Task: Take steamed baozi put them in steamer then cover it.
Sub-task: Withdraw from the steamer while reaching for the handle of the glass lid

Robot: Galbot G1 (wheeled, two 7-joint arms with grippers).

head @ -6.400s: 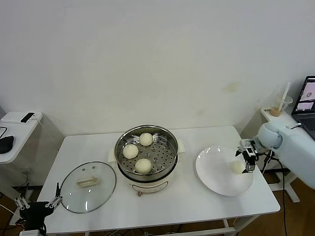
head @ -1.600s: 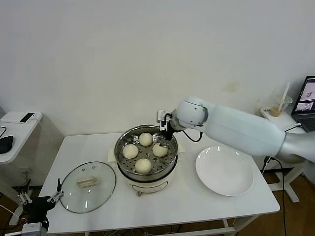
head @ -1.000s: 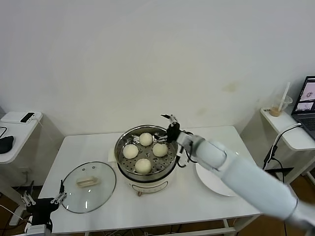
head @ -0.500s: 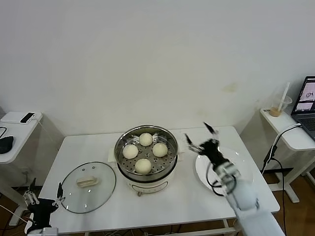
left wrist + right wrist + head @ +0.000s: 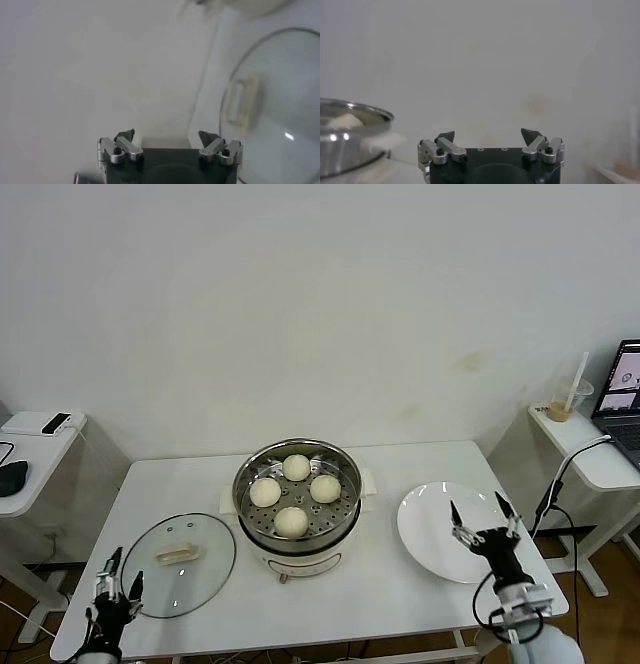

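My right gripper is spread and empty over the white plate; my left gripper is spread too, just beside the cover.

All four steamed baozi sit in the steamer, so loading looks done. The cover lies flat on the table to the steamer's left, unlifted; covering is what I judge remains.
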